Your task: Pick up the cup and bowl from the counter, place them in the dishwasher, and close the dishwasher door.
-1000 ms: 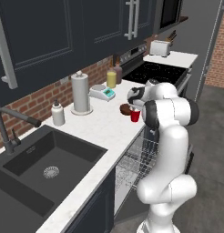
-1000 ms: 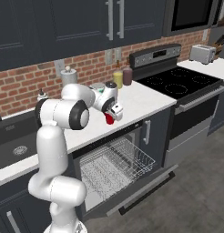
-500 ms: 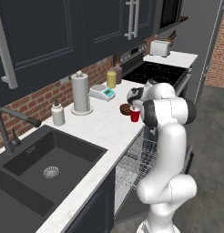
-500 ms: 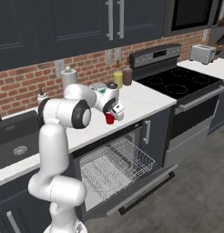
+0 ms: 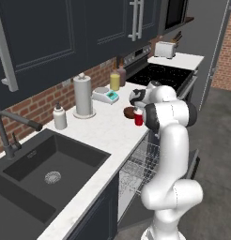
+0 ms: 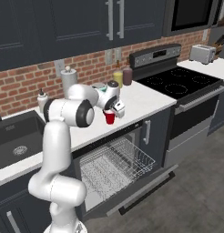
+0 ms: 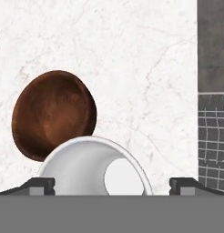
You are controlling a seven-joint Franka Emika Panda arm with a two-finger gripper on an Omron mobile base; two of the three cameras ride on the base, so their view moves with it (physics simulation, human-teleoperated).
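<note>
Now cup (image 7: 93,166) between open pincer (image 7: 112,184) tips

wall: red brick (image 6: 22,86) | cabinets: dark (image 5: 47,33) | floor: grey (image 6: 196,191)

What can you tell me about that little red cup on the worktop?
The cup is small, bright red, plastic-looking and slightly tapered, with no handle and a pale inside. It stands upright on the white counter near its front edge, beside the brown bowl. The open gripper sits just above it, not gripping.
</note>
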